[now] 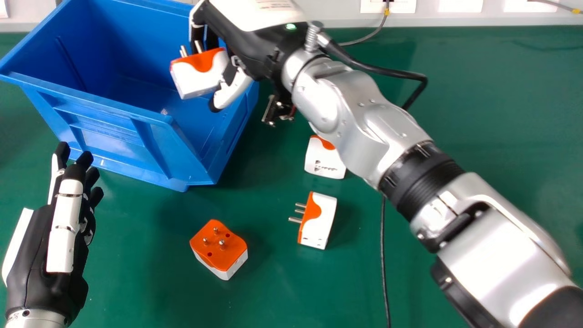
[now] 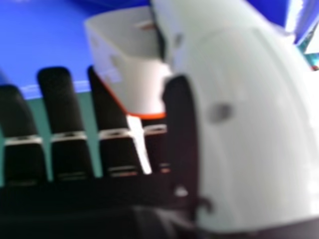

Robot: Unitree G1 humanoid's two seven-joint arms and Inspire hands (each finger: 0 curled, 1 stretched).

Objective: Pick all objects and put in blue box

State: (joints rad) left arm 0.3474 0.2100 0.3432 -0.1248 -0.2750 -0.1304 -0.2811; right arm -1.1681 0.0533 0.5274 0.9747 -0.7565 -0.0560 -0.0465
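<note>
Adapter (image 1: 198, 76) pinched by right robot hand (image 1: 231, 94) over blue box (image 1: 111, 141), 10 o'clock; thumb slip could drop it onto rim (image 1: 91, 98). Left robot hand (image 1: 63, 228), 8 o'clock, fingers extended.

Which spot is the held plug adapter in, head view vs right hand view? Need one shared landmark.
Head view: upper part, left of centre; the plug adapter is in the right hand, over the blue box's opening, pins up.
Right hand view: against the thumb, beside the black fingers; white body, thin orange edge.
Shared landmark: the blue box, behind the adapter in both.
</note>
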